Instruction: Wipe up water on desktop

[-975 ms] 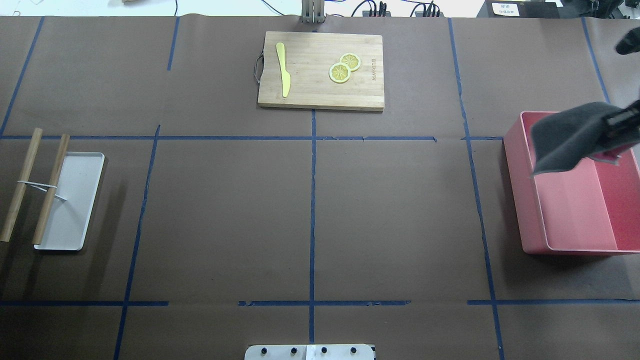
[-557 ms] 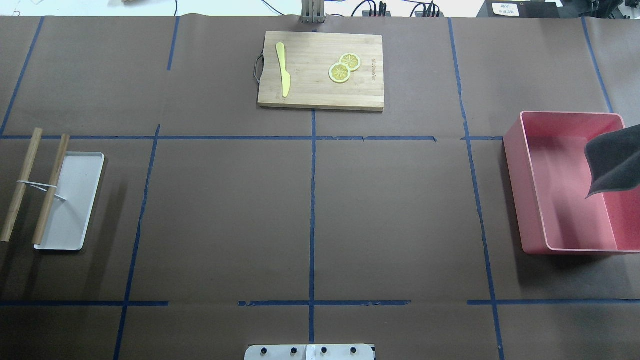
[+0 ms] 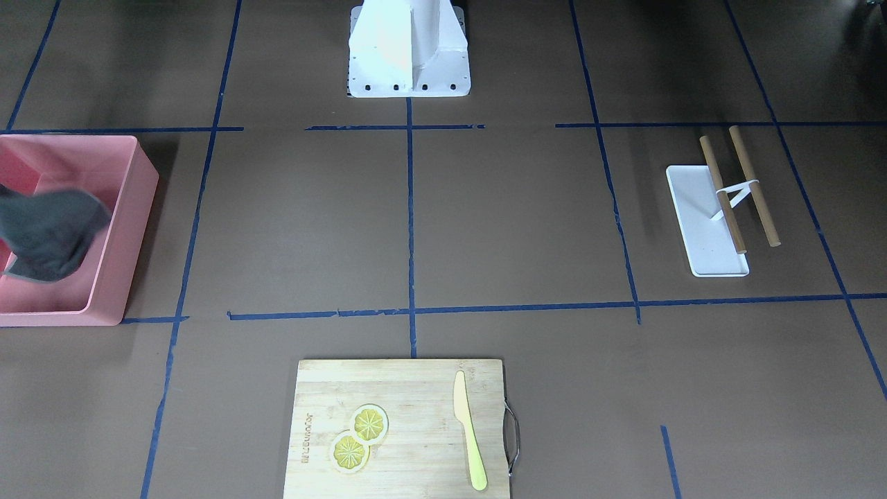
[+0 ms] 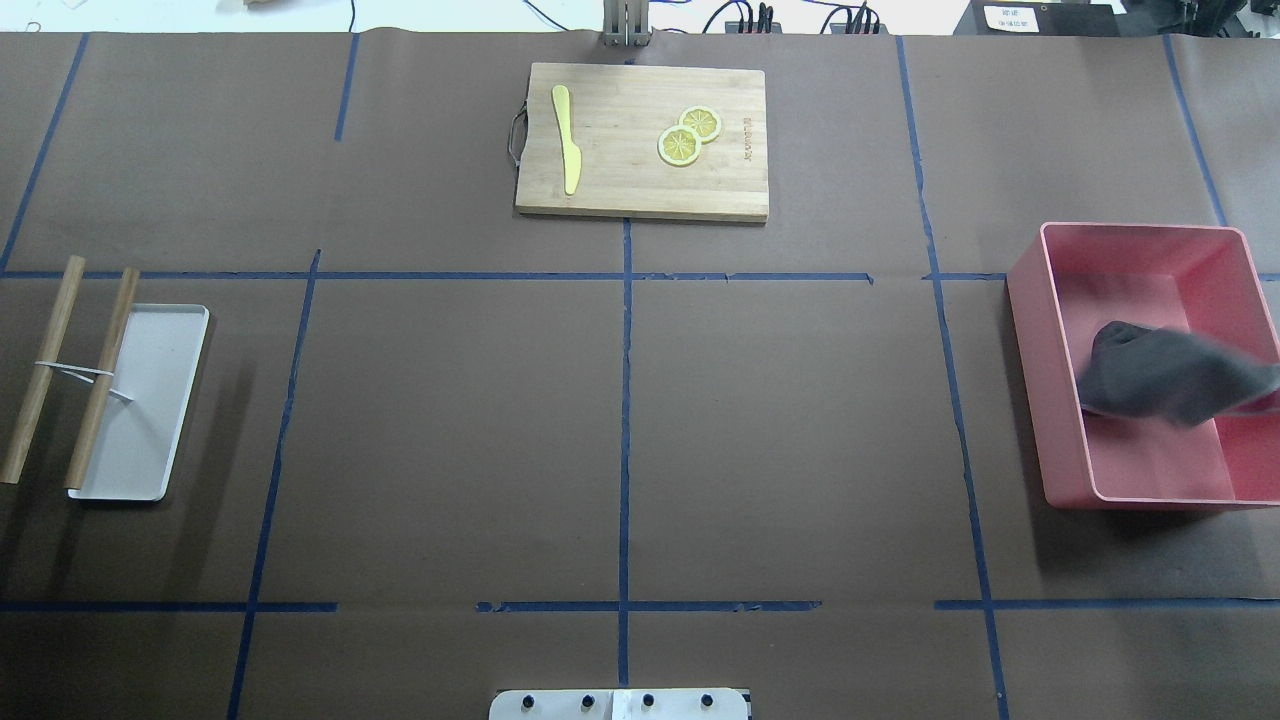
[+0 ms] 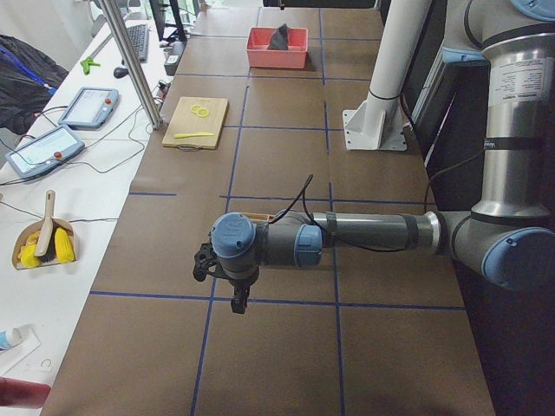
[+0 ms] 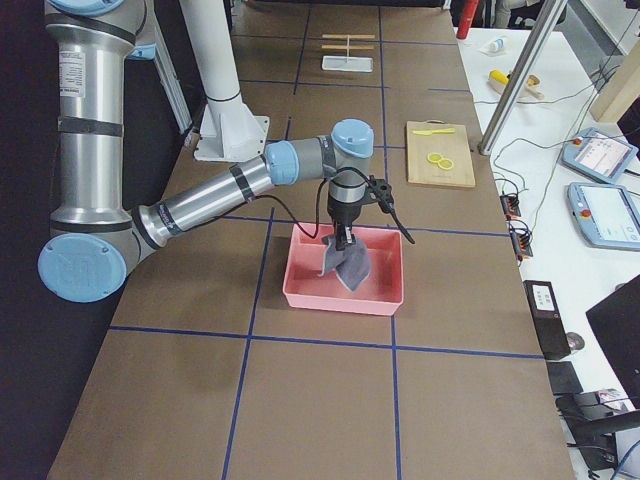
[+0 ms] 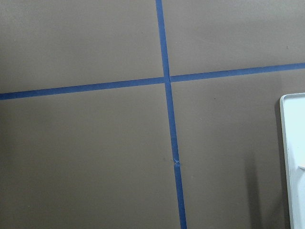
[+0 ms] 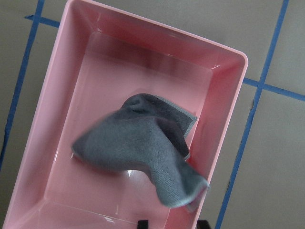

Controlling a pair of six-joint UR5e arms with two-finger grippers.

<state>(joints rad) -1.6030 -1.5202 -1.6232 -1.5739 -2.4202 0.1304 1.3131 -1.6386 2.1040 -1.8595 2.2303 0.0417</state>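
The brown desktop (image 4: 780,420) with its blue tape grid shows no water that I can make out. A dark grey cloth (image 4: 1160,380) is motion-blurred low inside the pink bin (image 4: 1040,400) at the right. In the right wrist view the cloth (image 8: 138,138) spreads over the bin floor, one corner pointing up toward my right gripper (image 8: 172,223). Its fingertips stand apart, partly open, with nothing between them. That gripper (image 6: 344,238) hangs right above the bin. My left gripper (image 5: 236,299) hovers over bare desktop at the left end. I cannot tell whether it is open or shut.
A bamboo cutting board (image 4: 640,140) with a yellow knife (image 4: 567,140) and lemon slices (image 4: 688,137) lies at the far middle. A white tray (image 4: 140,400) with two tied wooden rods (image 4: 40,370) sits at the left. The robot base (image 3: 409,48) stands at the near edge.
The cloth hung from the right gripper above the bin, then swung right; now it has dropped low into the bin. The right gripper has left the overhead view.
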